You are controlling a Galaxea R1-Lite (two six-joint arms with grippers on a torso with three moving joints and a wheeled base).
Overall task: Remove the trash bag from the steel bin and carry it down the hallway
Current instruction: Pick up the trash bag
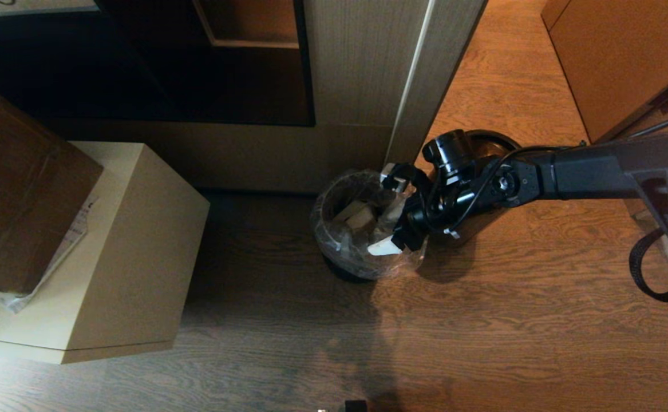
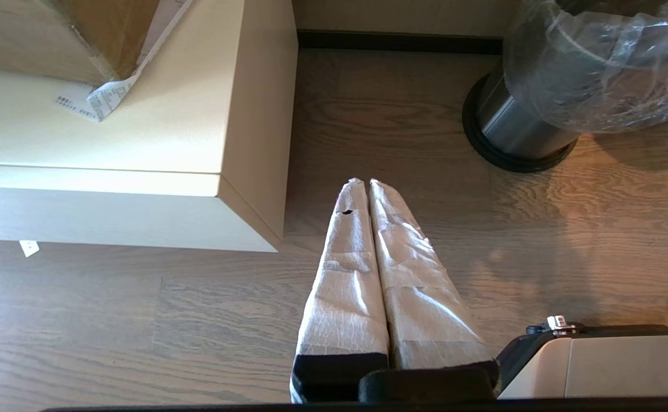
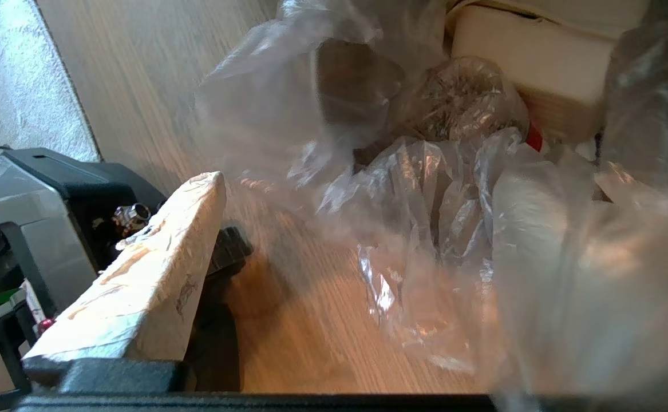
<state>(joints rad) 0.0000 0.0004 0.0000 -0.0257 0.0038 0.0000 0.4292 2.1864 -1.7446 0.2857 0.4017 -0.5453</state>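
right claw spread wide at the bag's rim

the right gripper point(image 1: 392, 210) is reaching in from the right with its taped fingers point(image 1: 383, 248) standing wide apart, gripping nothing, spanning the near-right edge of the trash bag point(image 1: 350, 229). in the right wrist view one pale finger point(image 3: 139, 292) is showing beside the crinkled plastic point(image 3: 437, 229), with a white box and a bit of red lying inside it. the bag is sitting in the steel bin point(image 2: 511, 129), its clear film folding over the bin's top, and the bin is standing on the wooden floor point(image 1: 482, 320) against a pale cabinet panel point(image 1: 362, 63). the left gripper point(image 2: 368, 186) is hanging low over the floor, fingers pressed together, near a beige box point(image 1: 122, 252) with a brown carton point(image 1: 19, 189) resting on top.
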